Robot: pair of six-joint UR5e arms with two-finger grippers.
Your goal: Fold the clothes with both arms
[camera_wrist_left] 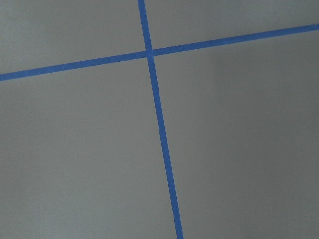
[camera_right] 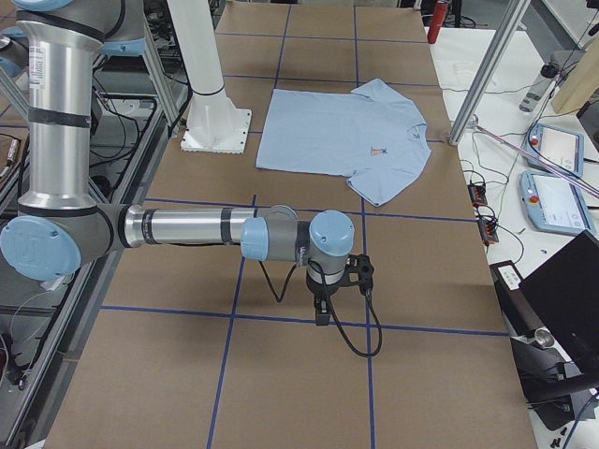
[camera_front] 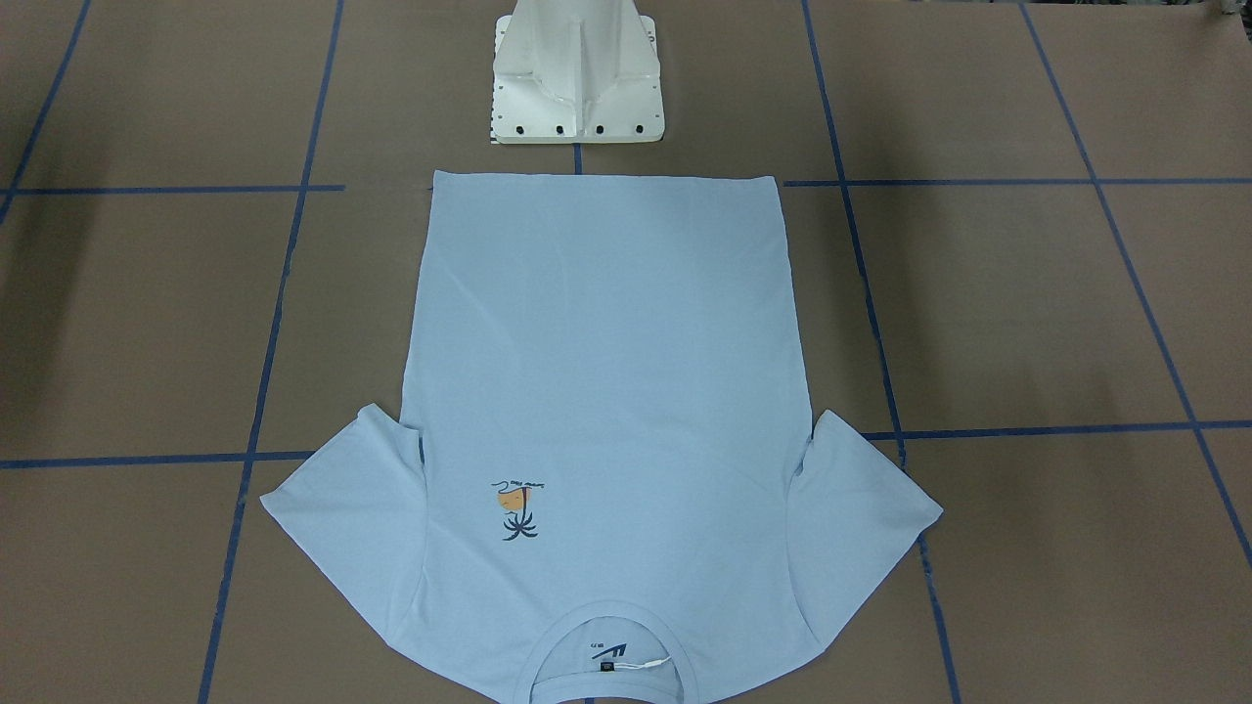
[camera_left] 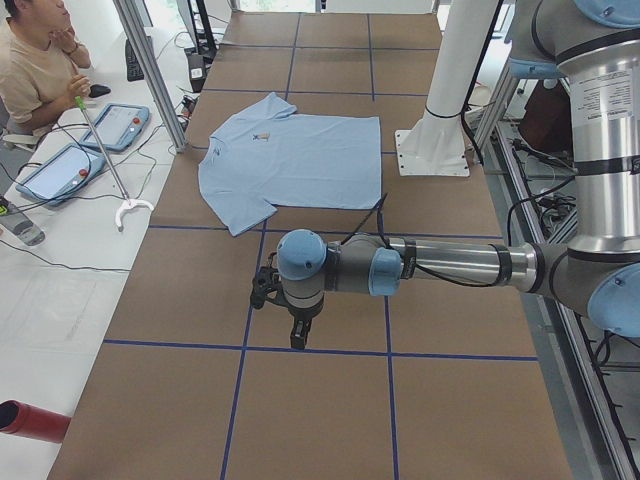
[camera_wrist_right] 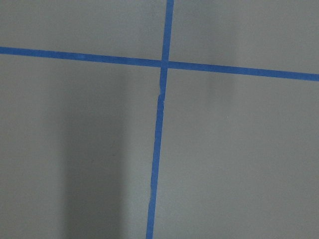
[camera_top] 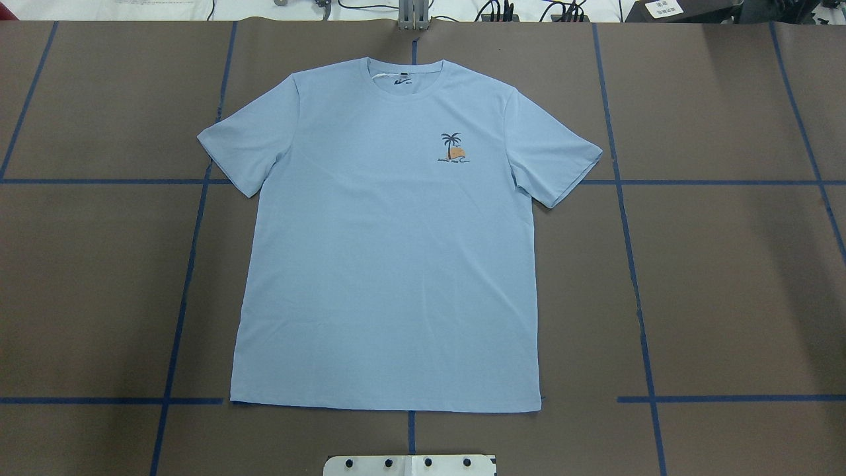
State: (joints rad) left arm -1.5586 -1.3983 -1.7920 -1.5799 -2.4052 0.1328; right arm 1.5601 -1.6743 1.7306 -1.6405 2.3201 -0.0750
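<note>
T-shirt (camera_top: 390,251) lies flat, collar (camera_top: 404,71) away from pedestal (camera_top: 410,465).

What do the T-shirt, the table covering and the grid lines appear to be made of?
T-shirt: soft matte knit fabric, probably cotton jersey; it lies limp with faint creases.
Table covering: matte brown paper or card, judging by its flat, dull surface; not certain.
Grid lines: blue adhesive tape, likely; strips cross and run slightly crooked in the right wrist view.
</note>
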